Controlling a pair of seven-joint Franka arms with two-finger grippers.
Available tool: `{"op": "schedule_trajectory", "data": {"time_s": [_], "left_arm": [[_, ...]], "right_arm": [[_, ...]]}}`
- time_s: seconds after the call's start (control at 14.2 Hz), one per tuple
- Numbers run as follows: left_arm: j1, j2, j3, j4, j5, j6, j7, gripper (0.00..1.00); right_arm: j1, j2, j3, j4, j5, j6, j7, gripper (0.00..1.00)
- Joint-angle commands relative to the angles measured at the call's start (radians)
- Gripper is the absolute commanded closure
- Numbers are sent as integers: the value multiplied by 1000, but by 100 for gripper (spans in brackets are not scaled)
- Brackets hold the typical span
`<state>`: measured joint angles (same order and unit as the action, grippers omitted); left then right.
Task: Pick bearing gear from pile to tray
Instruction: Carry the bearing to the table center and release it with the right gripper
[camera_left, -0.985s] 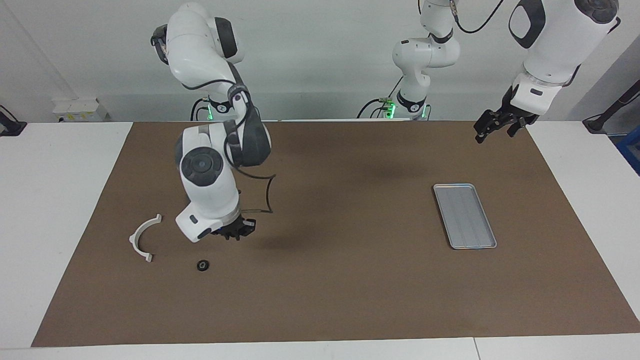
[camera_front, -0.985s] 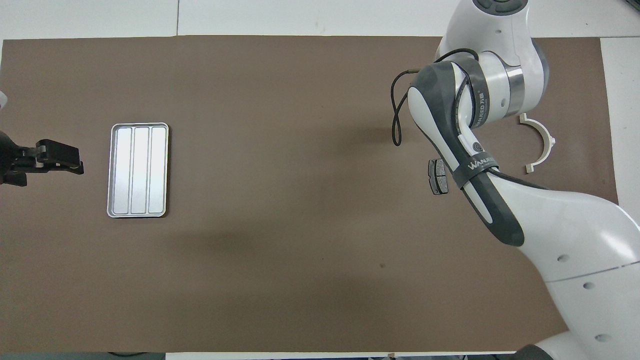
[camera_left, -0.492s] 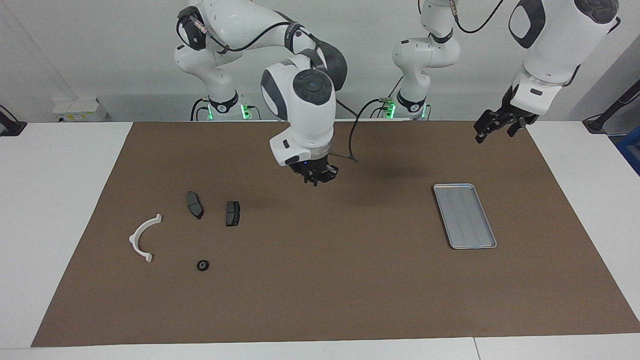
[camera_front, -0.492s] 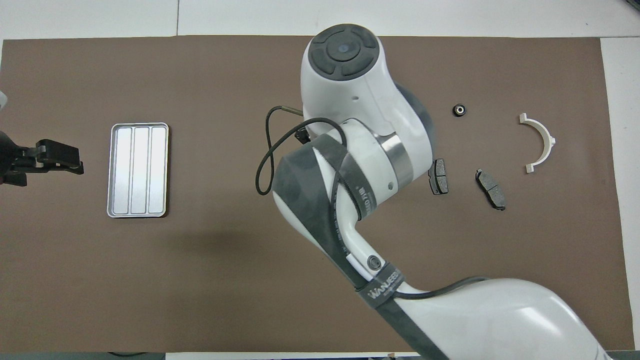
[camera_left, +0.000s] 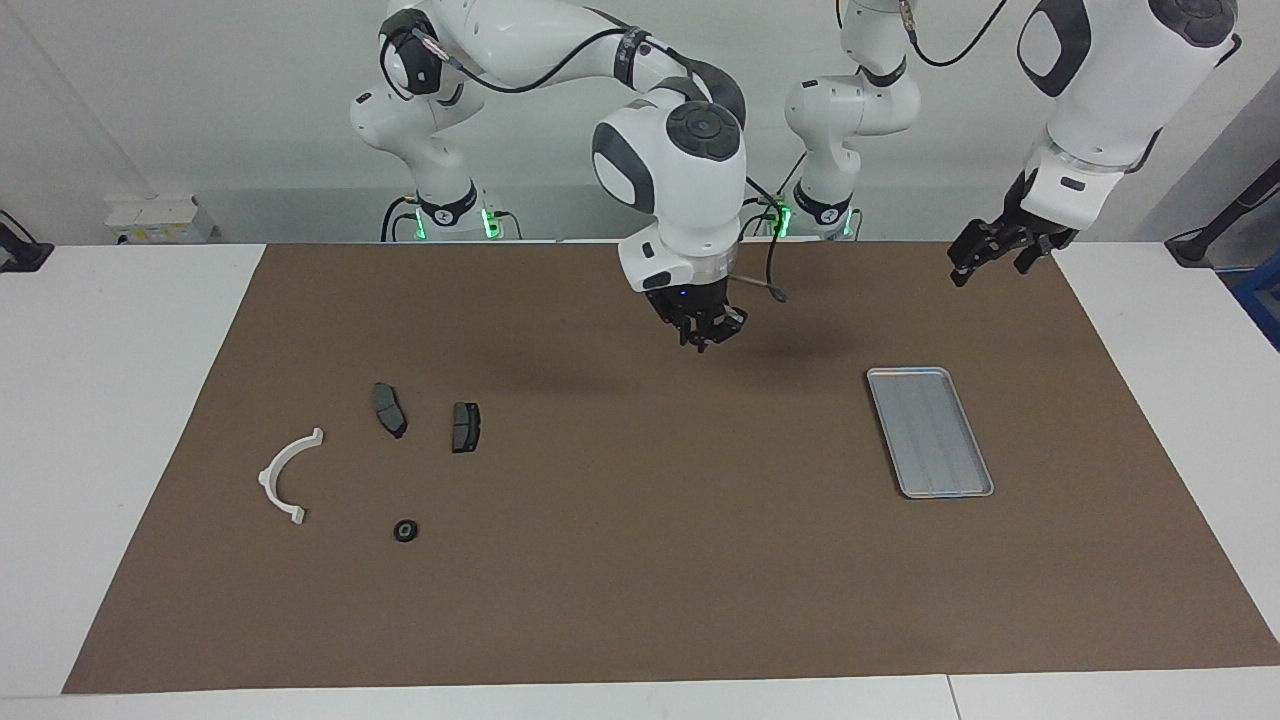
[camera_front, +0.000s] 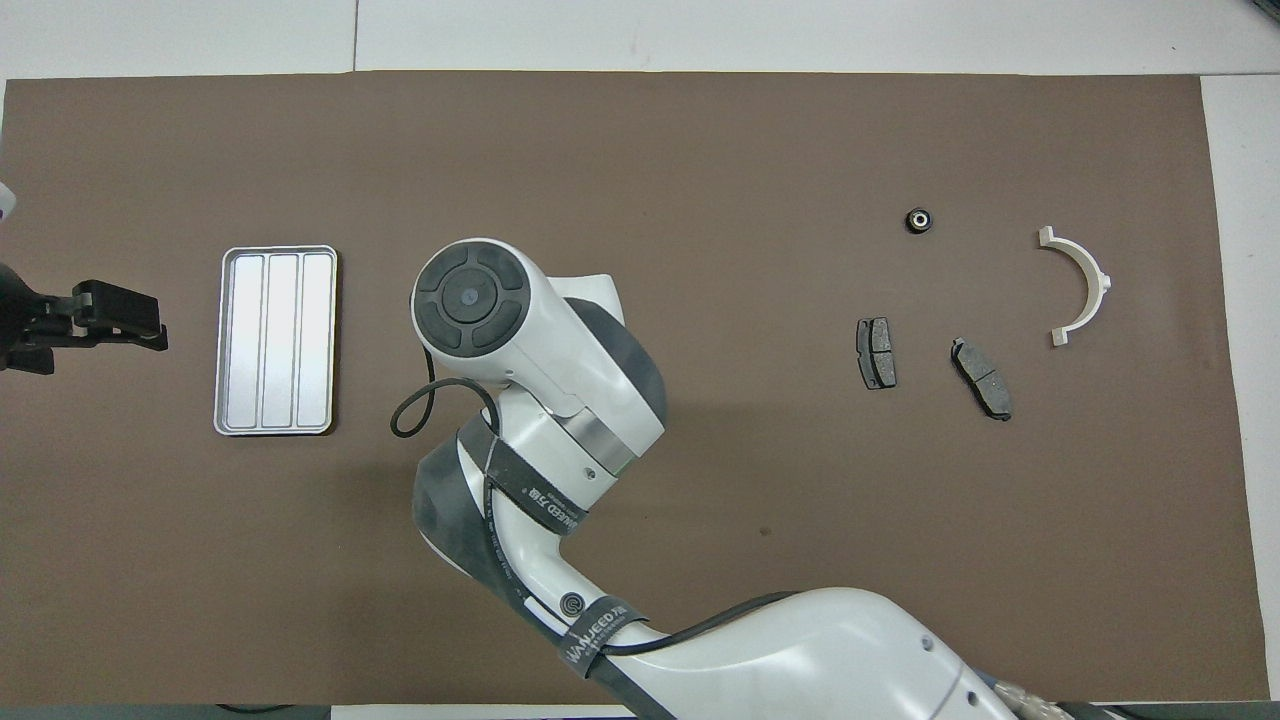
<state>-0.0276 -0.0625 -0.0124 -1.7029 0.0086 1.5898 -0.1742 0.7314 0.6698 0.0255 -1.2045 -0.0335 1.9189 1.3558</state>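
Facing view: right end effector (camera_left: 706, 335) closed.

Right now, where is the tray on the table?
The tray lies flat on the brown mat toward the left arm's end of the table, apart from the scattered parts, with nothing in it.

Place: you are looking at a robotics lab, not a home or a shop.
Arms: you have two white arms (camera_left: 680, 170) mounted at one end of the white worktop (camera_left: 120, 400), with green lights glowing at their bases.
Surface: your worktop carries a plain brown mat (camera_left: 650, 560) laid out as a test area.
Walls: you see bare pale walls and loose black cables (camera_left: 760, 285).
Parts: you see small machine parts (camera_left: 465, 427) and a metal tray (camera_left: 985, 470) on the mat, no household goods.
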Motion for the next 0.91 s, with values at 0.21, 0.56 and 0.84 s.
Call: {"op": "schedule_trajectory", "data": {"time_s": [0.21, 0.56, 0.84], "left_arm": [[5, -17, -9, -14, -5, 13, 10, 0], [3, -36, -14, -49, -7, 2, 13, 0], [-25, -37, -14, -67, -9, 33, -1, 0]], "right_arm": [[0, 95, -7, -67, -38, 204, 28, 100], [13, 131, -7, -66, -82, 218, 55, 100], [10, 132, -7, -56, -78, 180, 54, 0]]}}
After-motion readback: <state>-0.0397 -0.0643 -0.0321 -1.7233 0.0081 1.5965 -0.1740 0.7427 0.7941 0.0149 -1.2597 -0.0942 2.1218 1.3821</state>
